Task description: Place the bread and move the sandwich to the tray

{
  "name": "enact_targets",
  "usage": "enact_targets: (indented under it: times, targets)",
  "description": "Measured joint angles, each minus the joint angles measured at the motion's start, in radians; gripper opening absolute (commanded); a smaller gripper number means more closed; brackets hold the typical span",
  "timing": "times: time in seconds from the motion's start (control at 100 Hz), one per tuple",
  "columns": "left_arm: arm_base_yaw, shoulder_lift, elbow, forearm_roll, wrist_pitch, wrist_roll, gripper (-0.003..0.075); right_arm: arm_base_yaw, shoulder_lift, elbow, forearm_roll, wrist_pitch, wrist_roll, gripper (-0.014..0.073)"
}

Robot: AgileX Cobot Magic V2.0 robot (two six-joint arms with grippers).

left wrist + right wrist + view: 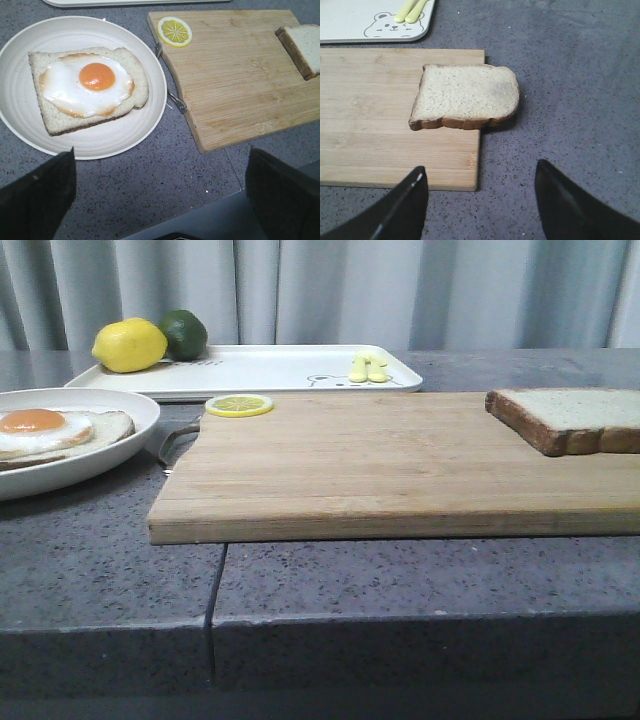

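The bread (575, 418) lies at the right end of the wooden cutting board (380, 465), partly over its edge; it also shows in the right wrist view (465, 96) and the left wrist view (304, 49). The sandwich base, a bread slice with a fried egg (55, 430), lies on the round white plate (110, 455) at the left, and shows in the left wrist view (87, 85). The white tray (260, 370) lies at the back. My left gripper (160, 187) is open above the counter, short of the plate (30, 135). My right gripper (481, 187) is open, short of the bread. Neither arm shows in the front view.
A lemon (128, 344) and an avocado (185, 333) sit on the tray's left end, with pale yellow utensils (367, 368) at its right. A lemon slice (239, 405) lies on the board's far left corner. The grey counter's front edge (320, 625) is near.
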Motion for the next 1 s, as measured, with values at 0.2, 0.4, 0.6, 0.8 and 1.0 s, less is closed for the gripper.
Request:
enact_targets:
  times: [0.2, 0.4, 0.6, 0.8, 1.0]
  targets:
    - [0.000, 0.000, 0.000, 0.000, 0.000, 0.000, 0.0618, 0.000, 0.000, 0.000, 0.000, -0.014, 0.000, 0.0473]
    - [0.000, 0.000, 0.000, 0.000, 0.000, 0.001, 0.0618, 0.000, 0.000, 0.000, 0.009, -0.031, 0.000, 0.0473]
    - [0.000, 0.000, 0.000, 0.000, 0.000, 0.001, 0.0618, 0.000, 0.000, 0.000, 0.009, -0.048, 0.000, 0.0473]
    - [0.000, 0.000, 0.000, 0.000, 0.000, 0.001, 0.0618, 0.000, 0.000, 0.000, 0.023, -0.082, 0.000, 0.0473]
    - [0.000, 0.000, 0.000, 0.000, 0.000, 0.001, 0.0618, 0.000, 0.017, 0.000, 0.059, -0.149, -0.041, 0.0473]
